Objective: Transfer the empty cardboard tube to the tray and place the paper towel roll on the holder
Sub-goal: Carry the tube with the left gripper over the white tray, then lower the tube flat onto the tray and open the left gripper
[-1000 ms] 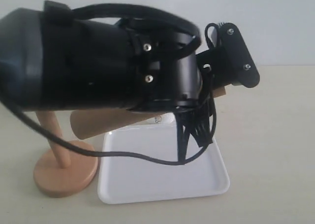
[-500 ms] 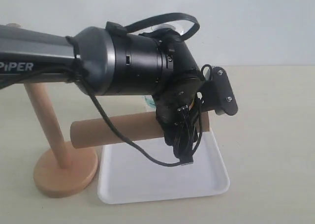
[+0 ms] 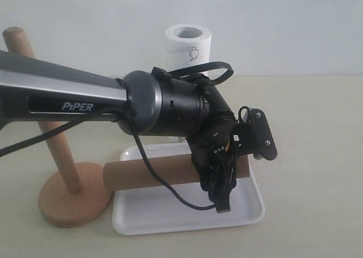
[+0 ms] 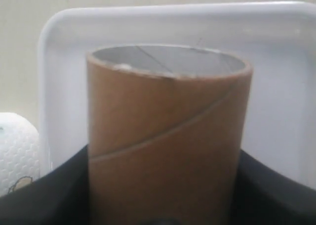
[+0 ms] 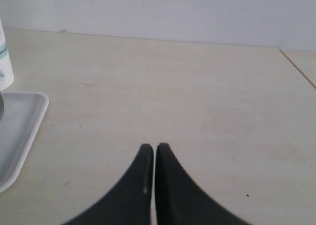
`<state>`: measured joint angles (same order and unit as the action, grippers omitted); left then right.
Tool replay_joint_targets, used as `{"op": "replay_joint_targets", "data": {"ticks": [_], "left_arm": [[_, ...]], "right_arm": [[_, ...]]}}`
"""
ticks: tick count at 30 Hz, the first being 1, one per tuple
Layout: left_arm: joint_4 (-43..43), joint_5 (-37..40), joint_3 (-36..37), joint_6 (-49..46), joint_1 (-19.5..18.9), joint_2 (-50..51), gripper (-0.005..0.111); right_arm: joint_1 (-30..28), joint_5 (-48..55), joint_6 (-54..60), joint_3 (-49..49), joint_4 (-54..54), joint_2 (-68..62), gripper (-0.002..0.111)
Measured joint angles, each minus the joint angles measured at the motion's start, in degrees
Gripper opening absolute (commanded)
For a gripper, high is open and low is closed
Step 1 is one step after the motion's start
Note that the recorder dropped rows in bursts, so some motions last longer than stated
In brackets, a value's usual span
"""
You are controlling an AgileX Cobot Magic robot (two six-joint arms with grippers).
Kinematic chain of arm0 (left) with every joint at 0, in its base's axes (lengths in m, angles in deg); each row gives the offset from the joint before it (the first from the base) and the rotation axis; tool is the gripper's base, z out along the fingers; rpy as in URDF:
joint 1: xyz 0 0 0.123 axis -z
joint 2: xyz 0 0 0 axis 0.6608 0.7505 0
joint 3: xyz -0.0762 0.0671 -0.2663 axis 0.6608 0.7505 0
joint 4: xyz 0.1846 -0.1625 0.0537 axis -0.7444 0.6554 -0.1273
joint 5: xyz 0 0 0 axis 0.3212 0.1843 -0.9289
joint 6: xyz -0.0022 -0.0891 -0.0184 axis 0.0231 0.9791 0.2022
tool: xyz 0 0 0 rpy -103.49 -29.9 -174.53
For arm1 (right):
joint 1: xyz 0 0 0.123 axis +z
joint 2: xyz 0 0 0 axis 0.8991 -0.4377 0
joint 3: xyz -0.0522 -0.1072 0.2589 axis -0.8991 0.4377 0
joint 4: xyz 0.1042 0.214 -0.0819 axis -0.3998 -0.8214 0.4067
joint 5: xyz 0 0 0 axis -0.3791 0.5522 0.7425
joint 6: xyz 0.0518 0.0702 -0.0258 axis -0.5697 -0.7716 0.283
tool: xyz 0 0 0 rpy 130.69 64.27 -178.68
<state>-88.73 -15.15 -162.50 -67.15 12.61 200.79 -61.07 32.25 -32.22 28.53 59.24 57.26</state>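
My left gripper [image 3: 220,166] is shut on the empty cardboard tube [image 3: 153,174], near its right end. The tube lies level over the white tray [image 3: 170,218], its left end just past the tray's left rim; whether it touches the tray I cannot tell. In the left wrist view the tube [image 4: 168,116] fills the space between my left gripper's [image 4: 165,198] black fingers, with the tray [image 4: 64,42] behind it. The paper towel roll [image 3: 188,47] stands upright behind the arm. The wooden holder [image 3: 75,202] stands bare, left of the tray. My right gripper [image 5: 155,147] is shut on nothing, above bare table.
A black cable [image 3: 170,193] hangs from the left wrist over the tray. In the right wrist view the tray's corner [image 5: 22,121] and an edge of the roll [image 5: 4,62] show at one side, and a table seam [image 5: 298,69] at the other.
The left arm has drawn away from the camera and come down, carrying the tube lower and to the right over the tray. The paper towel roll behind it now shows.
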Motion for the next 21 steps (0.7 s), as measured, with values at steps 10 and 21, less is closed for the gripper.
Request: {"op": "replay_joint_targets", "data": {"ticks": [10, 21], "left_arm": [[1.0, -0.1, 0.0, 0.0, 0.0, 0.5, 0.062], [0.7, 3.1, -0.3, -0.1, 0.0, 0.4, 0.042]], "right_arm": [[0.0, 0.0, 0.0, 0.0, 0.0, 0.0, 0.001], [0.0, 0.0, 0.0, 0.0, 0.0, 0.0, 0.001]]}}
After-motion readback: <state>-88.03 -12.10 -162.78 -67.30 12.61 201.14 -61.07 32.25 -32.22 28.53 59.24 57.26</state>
